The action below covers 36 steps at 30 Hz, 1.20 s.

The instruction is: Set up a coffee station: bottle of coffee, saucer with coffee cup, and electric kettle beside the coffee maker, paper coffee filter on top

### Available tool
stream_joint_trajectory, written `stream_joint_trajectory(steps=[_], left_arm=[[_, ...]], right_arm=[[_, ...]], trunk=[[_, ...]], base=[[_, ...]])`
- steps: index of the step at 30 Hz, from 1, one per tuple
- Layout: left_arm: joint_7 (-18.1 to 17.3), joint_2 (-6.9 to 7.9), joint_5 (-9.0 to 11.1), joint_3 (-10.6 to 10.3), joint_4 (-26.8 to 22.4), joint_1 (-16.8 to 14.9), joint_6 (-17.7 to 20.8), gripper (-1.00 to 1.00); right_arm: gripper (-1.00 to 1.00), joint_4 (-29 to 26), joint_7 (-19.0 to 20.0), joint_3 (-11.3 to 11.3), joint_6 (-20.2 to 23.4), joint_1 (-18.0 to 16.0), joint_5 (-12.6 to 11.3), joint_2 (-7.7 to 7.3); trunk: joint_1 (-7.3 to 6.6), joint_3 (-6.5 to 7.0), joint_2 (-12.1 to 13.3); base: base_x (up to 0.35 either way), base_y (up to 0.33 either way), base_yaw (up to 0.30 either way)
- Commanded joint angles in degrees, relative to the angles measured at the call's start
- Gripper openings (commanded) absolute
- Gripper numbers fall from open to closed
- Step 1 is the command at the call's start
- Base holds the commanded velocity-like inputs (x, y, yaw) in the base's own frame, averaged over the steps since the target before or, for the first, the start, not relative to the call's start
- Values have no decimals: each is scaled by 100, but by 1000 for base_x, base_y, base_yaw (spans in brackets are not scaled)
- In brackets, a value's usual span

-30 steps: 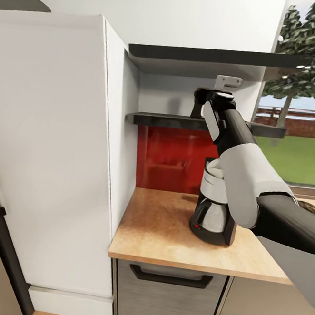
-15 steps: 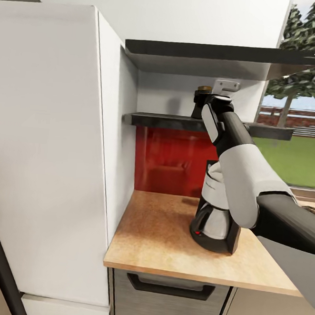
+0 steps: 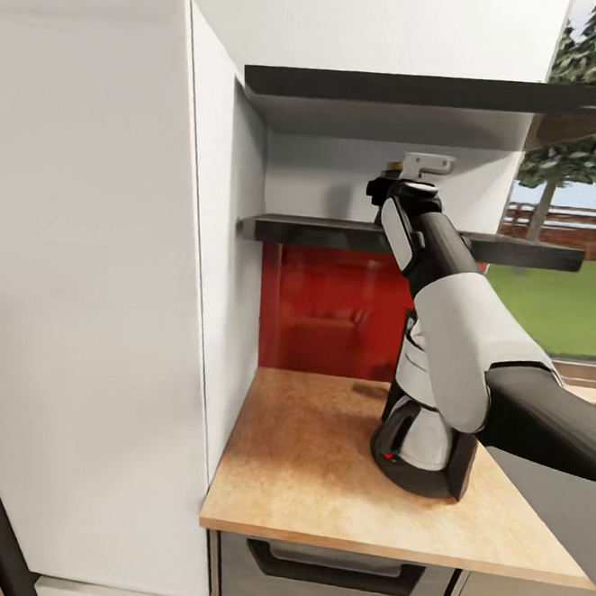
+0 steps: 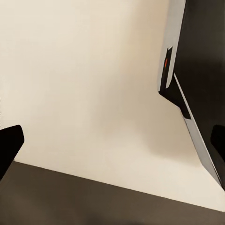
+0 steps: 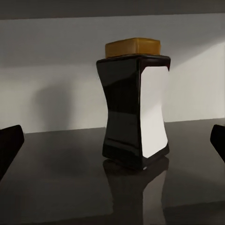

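The bottle of coffee (image 5: 133,108) is dark with a pinched waist, a white label and a gold lid. It stands upright on the dark kitchen shelf (image 5: 56,178), a short way ahead of my right gripper (image 5: 112,145). That gripper is open, a fingertip at each side and nothing between them. In the head view my right wrist (image 3: 418,186) is raised to the shelf (image 3: 322,232) and covers most of the bottle. The black and silver coffee maker (image 3: 421,435) stands on the wooden countertop (image 3: 311,462), partly behind my right forearm. My left gripper (image 4: 112,140) is open and empty.
A tall white cabinet (image 3: 92,271) walls off the counter's left side. An upper shelf board (image 3: 398,88) hangs over the bottle's shelf, with a red backsplash (image 3: 333,310) below. A window (image 3: 572,268) is at right. A drawer handle (image 3: 338,568) sits under the counter's front edge.
The whole head view has shifted, so the camera moved. My right arm stays raised at the shelf, and its wrist now covers more of the bottle's lid.
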Motion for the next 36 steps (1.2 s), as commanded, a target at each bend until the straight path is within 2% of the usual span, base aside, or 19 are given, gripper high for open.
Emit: stream_joint_trajectory(steps=[1, 10, 17, 24, 36], left_arm=[[-1, -1, 52, -14, 11, -1, -31, 100], [4, 6, 52, -10, 11, -1, -31, 100], [-4, 13, 52, -10, 11, 71, -31, 100], [-5, 20, 52, -12, 7, 111, -31, 100], [-5, 10, 52, -16, 11, 120, -31, 100]], right_arm=[[100, -7, -19, 5, 34, -1, 5, 1], [100, -43, -19, -3, 34, -1, 6, 1], [100, -68, -27, -5, 34, -1, 6, 1], [100, -52, -28, -12, 34, -1, 14, 1], [100, -41, -41, -13, 34, -1, 21, 1]], trunk=[[3, 0, -2], [3, 0, -2], [3, 0, -2], [3, 0, -2], [3, 0, -2]], base=[[167, 108, 0], [107, 73, 0], [7, 2, 0], [202, 0, 0], [59, -29, 0]])
